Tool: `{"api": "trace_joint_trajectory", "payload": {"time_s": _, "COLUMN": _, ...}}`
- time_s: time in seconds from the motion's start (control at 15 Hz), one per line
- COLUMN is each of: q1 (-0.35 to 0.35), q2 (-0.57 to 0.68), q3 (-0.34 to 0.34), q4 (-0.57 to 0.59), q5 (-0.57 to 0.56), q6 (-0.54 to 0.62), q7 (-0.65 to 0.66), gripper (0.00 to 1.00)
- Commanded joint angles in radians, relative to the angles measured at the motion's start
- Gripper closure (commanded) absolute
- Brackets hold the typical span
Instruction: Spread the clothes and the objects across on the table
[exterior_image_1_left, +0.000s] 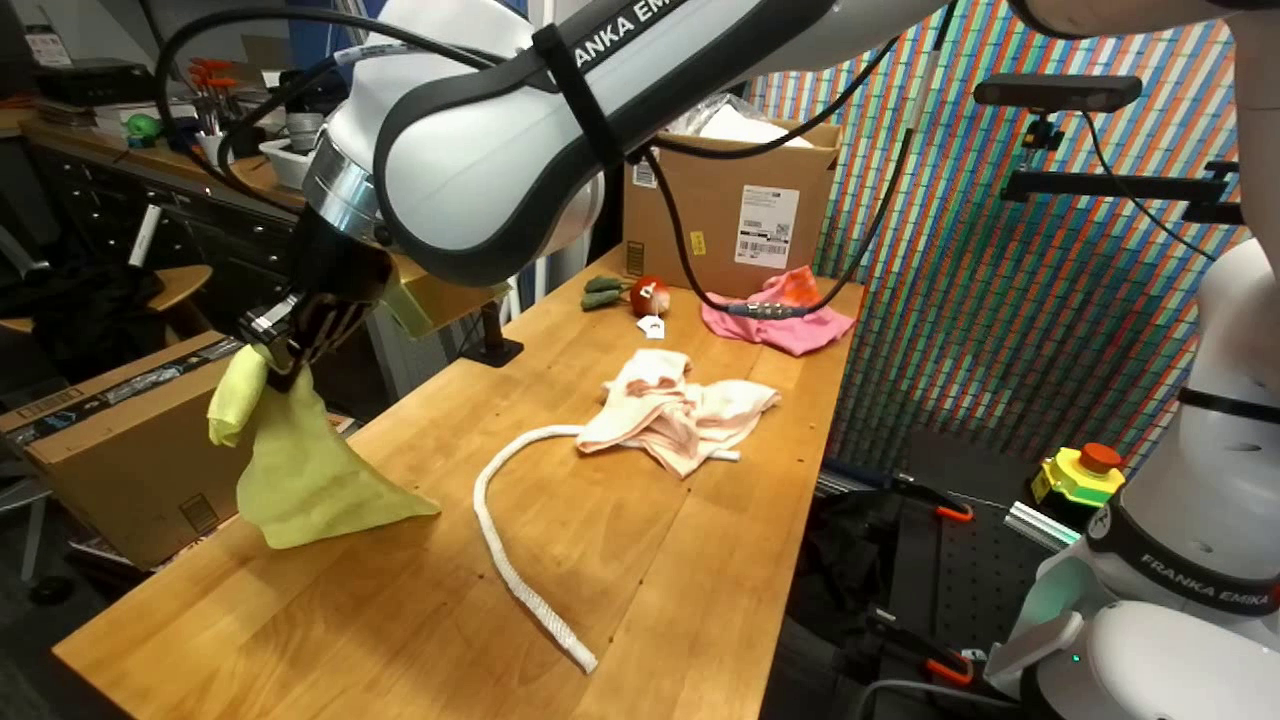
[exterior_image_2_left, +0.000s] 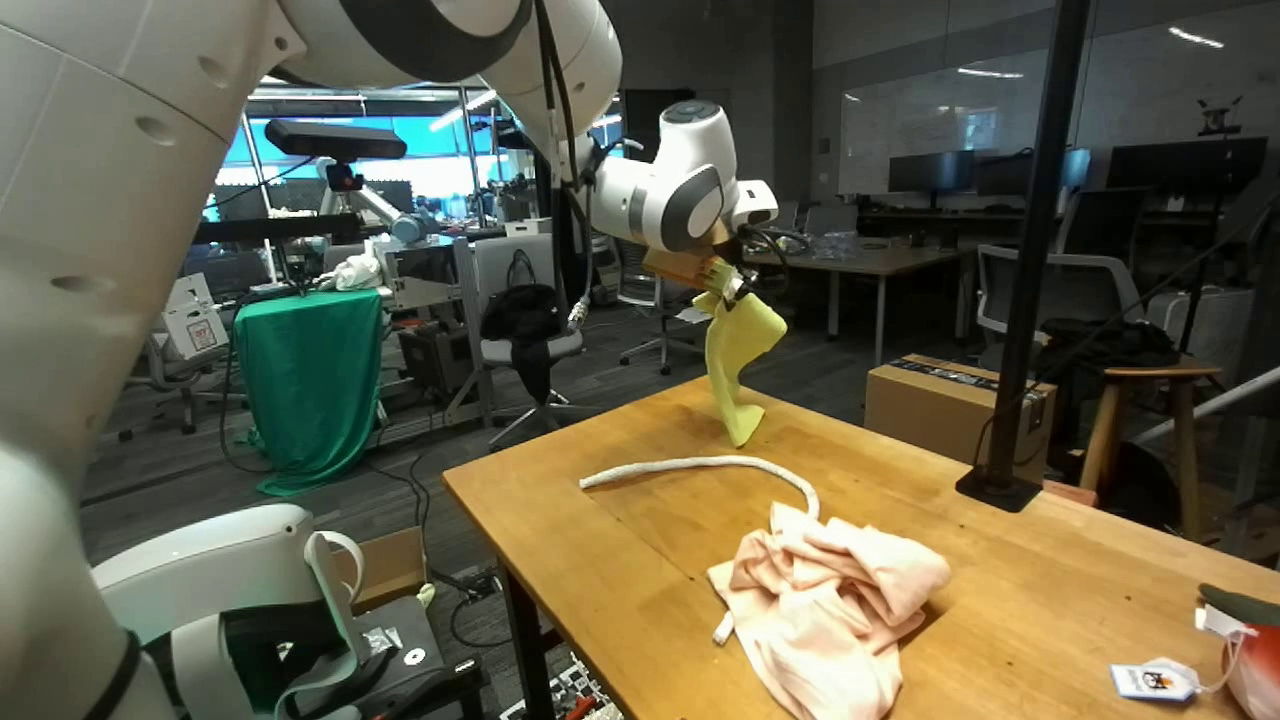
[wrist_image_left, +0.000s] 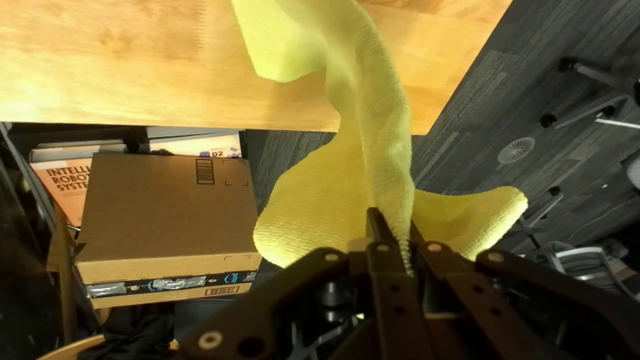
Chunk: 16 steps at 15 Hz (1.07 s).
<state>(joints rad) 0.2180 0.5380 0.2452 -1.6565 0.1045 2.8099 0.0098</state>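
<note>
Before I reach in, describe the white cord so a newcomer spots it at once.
Find the big wooden table, then the crumpled peach cloth on it. The white cord runs beneath that cloth, coming out as a long curve on one side and a short end on the other. It is thin and rope-like, while its neighbours, that cloth and the yellow-green cloth, are broad fabric.

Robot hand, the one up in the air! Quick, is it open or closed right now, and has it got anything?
Black two-fingered hand: closed, holding the ribbed, limp yellow-green cloth.
</note>
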Motion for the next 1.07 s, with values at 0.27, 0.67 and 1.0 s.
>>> {"api": "trace_joint_trajectory", "payload": {"time_s": 0.27, "q1": -0.053, "q2": 0.041, "q3": 0.095, "q4": 0.022, "q5": 0.115, "q6": -0.016, "q7": -0.039, "gripper": 0.99}}
{"api": "trace_joint_trajectory", "payload": {"time_s": 0.67, "q1": -0.108, "q2": 0.066, "q3": 0.170, "q4": 0.036, "q5": 0.228, "q6": -0.090, "q7": -0.084, "gripper": 0.99}}
{"api": "trace_joint_trajectory", "payload": {"time_s": 1.0, "q1": -0.110, "q2": 0.072, "q3": 0.174, "q4": 0.035, "q5": 0.270, "q6": -0.146, "q7": -0.103, "gripper": 0.99}}
